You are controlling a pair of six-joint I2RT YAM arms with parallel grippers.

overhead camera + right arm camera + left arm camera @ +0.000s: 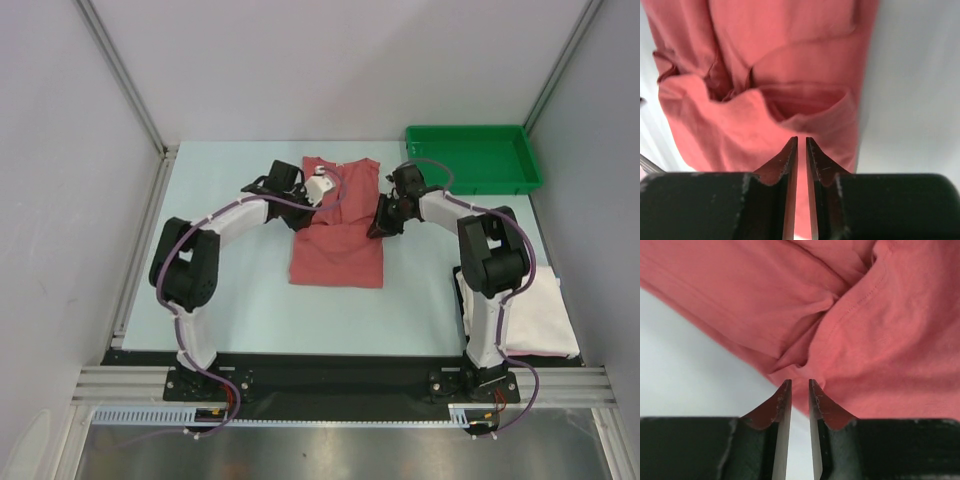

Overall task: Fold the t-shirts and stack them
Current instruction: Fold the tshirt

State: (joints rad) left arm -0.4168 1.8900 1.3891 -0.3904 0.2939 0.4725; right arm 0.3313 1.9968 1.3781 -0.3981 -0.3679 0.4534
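The salmon-red t-shirt (336,240) lies flat in the middle of the table, collar toward the back. My left gripper (303,208) is at its left edge. In the left wrist view the gripper (800,382) has its jaws nearly together, and the shirt's (875,330) wrinkles bunch toward the tips. My right gripper (377,228) is at the shirt's right edge. In the right wrist view it (802,139) is closed to a thin gap over a raised fold of the shirt (790,65). The white t-shirt (540,315) lies at the near right, partly under the right arm.
A green plastic tray (520,160) stands at the back right corner. Grey walls close in the table on the left, back and right. The arm bases stand on a black rail at the near edge.
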